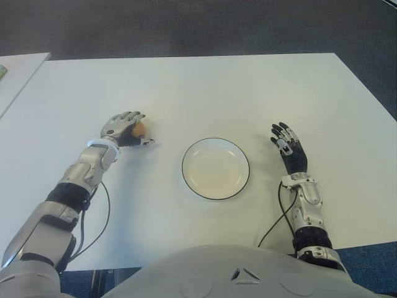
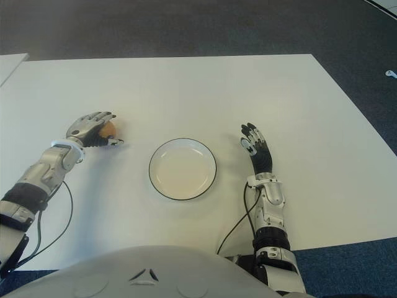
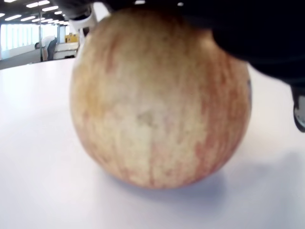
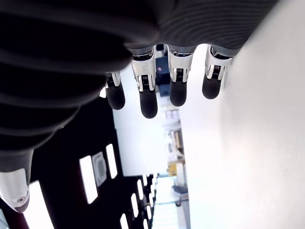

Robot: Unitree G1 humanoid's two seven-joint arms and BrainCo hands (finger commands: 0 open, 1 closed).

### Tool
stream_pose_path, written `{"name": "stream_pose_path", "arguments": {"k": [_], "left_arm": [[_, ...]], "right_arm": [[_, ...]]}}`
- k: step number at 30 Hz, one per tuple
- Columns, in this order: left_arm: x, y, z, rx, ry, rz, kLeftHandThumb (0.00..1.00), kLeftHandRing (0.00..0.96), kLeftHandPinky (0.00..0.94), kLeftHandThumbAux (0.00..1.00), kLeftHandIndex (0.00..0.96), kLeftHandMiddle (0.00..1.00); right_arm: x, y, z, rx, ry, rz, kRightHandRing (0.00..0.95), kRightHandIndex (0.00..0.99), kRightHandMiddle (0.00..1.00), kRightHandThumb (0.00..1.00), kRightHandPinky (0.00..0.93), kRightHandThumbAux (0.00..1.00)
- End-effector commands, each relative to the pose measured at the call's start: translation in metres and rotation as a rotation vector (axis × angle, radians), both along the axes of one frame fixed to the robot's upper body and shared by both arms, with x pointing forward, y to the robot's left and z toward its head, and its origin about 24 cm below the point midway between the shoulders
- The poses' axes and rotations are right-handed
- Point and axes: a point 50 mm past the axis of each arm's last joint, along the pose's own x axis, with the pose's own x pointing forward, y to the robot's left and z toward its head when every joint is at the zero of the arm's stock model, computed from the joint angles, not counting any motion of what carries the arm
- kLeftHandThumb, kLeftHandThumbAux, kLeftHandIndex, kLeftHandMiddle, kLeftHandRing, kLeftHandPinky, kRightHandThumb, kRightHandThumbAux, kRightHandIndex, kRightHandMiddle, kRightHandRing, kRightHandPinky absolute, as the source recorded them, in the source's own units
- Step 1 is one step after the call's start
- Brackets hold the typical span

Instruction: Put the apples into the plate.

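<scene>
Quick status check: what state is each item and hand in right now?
apple: on the table, under the left hand's fingers, left of the plate.
plate: empty, upright.
left hand: open, cupped over the apple.
right hand: open, holding nothing, right of the plate.

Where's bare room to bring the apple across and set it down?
The plate holds nothing. The table is bare between the left hand, cupped over the apple, and the plate's rim, and beyond the plate. The only obstacle is the open right hand, right of the plate.
</scene>
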Motion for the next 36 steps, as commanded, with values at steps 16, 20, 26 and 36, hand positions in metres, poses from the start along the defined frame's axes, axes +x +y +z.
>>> {"name": "stream_pose_path", "arguments": {"k": [16,20,26,36], "left_arm": [[-0.013,-0.003,-0.039,-0.033,0.116,0.034,0.150,0.174,0.247,0.390,0.138,0.151],[-0.010,0.000,-0.043,-0.007,0.116,0.044,0.257,0.419,0.487,0.508,0.296,0.404],[-0.007,0.008,-0.041,0.161,0.101,0.020,0.646,0.630,0.626,0.680,0.416,0.630],[-0.008,0.010,-0.040,0.226,0.068,0.028,0.718,0.736,0.748,0.700,0.438,0.740]], "right_arm": [[-0.037,-0.005,-0.042,0.037,0.240,-0.033,0.095,0.130,0.182,0.289,0.020,0.534],[-0.036,-0.005,-0.042,0.039,0.239,-0.035,0.098,0.132,0.186,0.293,0.019,0.532],[-0.035,-0.005,-0.042,0.040,0.238,-0.040,0.094,0.136,0.182,0.292,0.011,0.535],[-0.034,-0.005,-0.042,0.044,0.232,-0.043,0.100,0.140,0.187,0.291,0.028,0.539]]}}
